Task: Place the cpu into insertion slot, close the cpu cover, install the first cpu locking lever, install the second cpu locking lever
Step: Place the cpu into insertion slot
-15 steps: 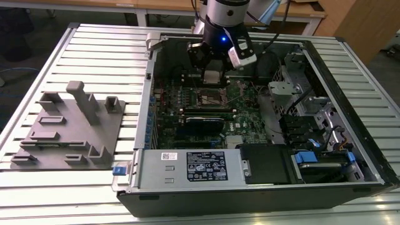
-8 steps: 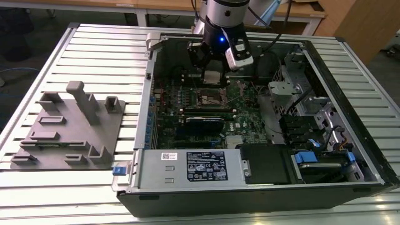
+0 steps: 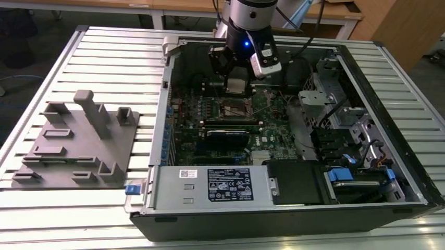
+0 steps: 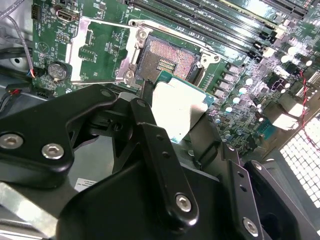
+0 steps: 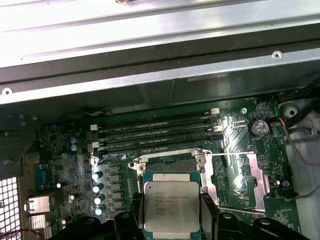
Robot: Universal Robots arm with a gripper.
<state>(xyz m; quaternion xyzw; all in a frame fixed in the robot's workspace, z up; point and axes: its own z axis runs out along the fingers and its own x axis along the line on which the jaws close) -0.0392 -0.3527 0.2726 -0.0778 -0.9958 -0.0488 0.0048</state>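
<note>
My gripper (image 3: 236, 87) hangs inside the open computer case, shut on the cpu (image 3: 236, 84), a pale silver square chip. In both wrist views the cpu (image 5: 171, 204) (image 4: 179, 106) sits between two black fingers (image 5: 134, 212), held just above and slightly off the insertion slot (image 4: 167, 57). The slot's dark middle lies bare inside its silvery rim (image 5: 167, 162). The cpu cover (image 5: 250, 175) (image 4: 80, 47), a thin silvery frame, is flipped open flat beside the slot. In the exterior view the slot (image 3: 234, 110) lies just below the gripper.
Long black memory slots (image 5: 155, 132) run beside the socket. The case wall (image 5: 150, 75) stands close behind them. A power supply (image 3: 208, 185) and a drive bay with blue clips (image 3: 347, 174) fill the case's near side. A grey fixture block (image 3: 76, 140) sits on the slatted table at the exterior view's left.
</note>
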